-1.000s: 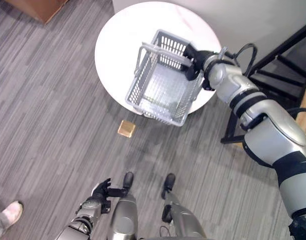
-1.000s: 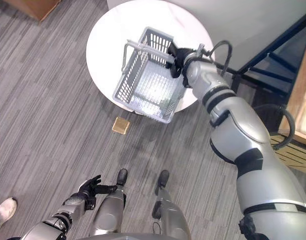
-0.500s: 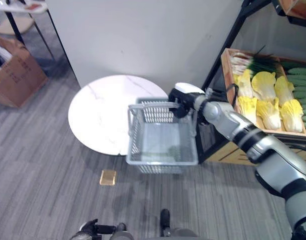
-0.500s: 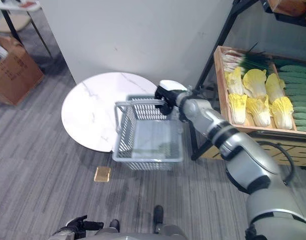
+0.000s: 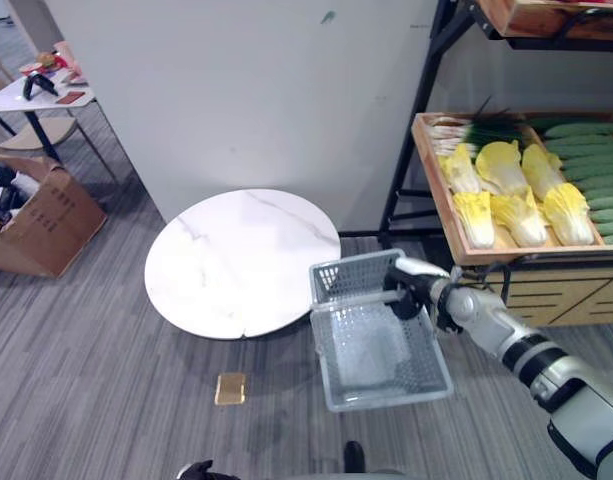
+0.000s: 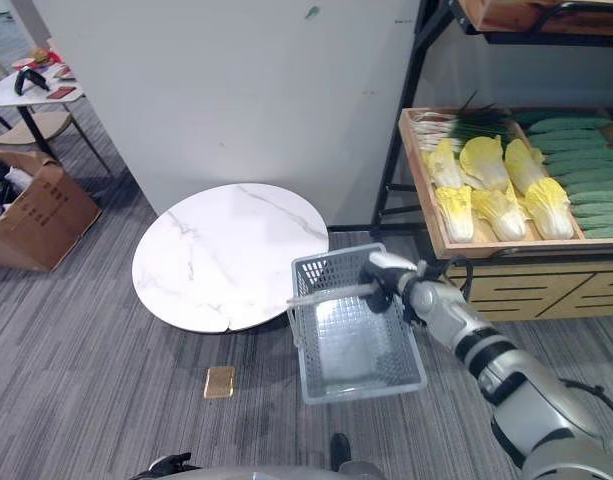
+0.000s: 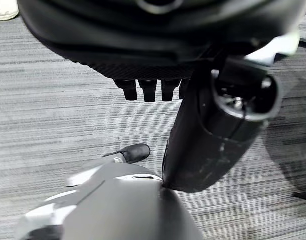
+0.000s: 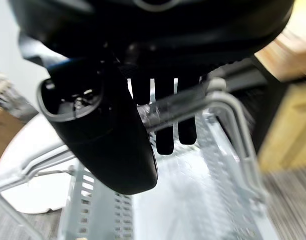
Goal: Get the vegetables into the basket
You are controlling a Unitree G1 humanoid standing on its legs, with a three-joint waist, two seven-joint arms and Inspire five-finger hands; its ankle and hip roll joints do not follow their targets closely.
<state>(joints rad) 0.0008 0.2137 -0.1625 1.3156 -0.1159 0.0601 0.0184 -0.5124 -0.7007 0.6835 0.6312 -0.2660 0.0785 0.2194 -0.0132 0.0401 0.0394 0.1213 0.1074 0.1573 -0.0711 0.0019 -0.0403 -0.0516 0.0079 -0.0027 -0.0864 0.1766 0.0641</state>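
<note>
One right hand [image 5: 411, 290] grips the basket [image 5: 381, 350] handle.

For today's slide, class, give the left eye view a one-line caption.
Right hand grips the empty grey basket by its handle, beside the round white table, near the vegetable shelf.

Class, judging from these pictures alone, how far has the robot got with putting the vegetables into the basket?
Done: the right hand has the grey basket by its handle, carried off the round table and near the produce shelf.
In hand: only the basket, and it looks empty.
Left: every vegetable. The cabbages and cucumbers lie on the shelf. The left hand hangs low, holding nothing.
</note>
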